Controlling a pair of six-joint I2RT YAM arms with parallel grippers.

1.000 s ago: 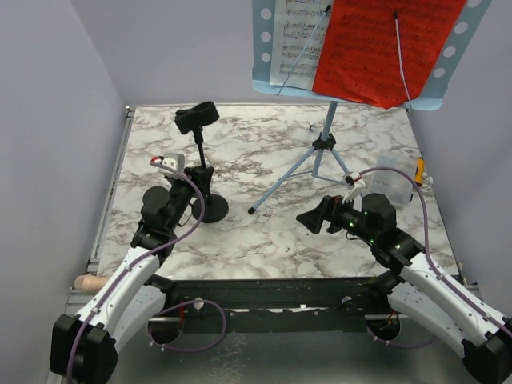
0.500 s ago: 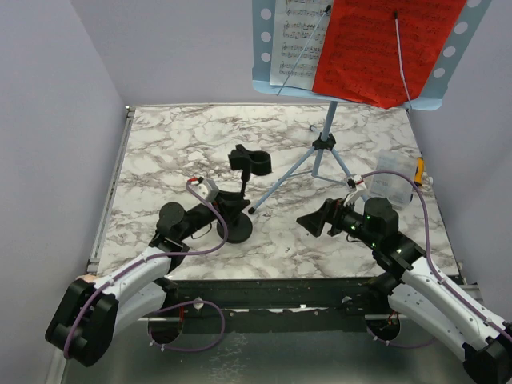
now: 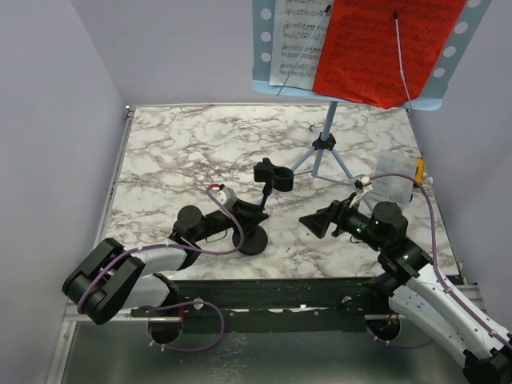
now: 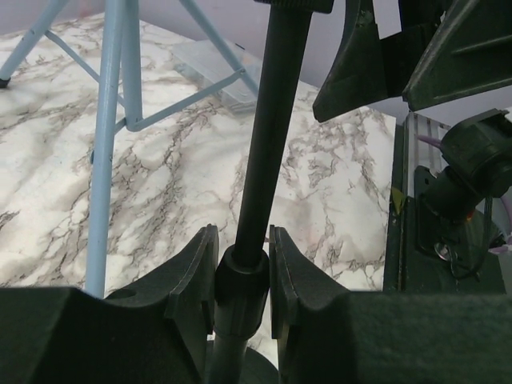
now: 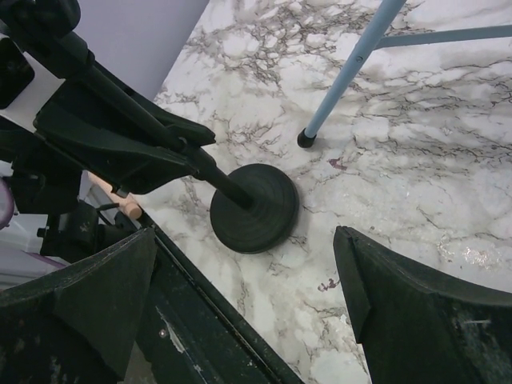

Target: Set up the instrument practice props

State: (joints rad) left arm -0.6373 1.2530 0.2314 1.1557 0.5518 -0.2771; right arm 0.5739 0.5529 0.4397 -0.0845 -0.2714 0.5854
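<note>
Black microphone stand (image 4: 268, 136) sits clamped between left pincer (image 4: 242, 276) jaws.

The back-left of the bench (image 3: 172, 140) is bare marble, with free passage up to the walls. Right of middle, the music stand (image 3: 322, 146) splays its legs; one foot ends near the microphone stand (image 3: 254, 239), leaving only a narrow gap. The left claw (image 4: 242, 264) clamps that pole low down, blocking its left side. A bare strip separates the base from the right claw (image 3: 314, 224), spread wide. A box (image 3: 394, 186) crowds the right edge.
</note>
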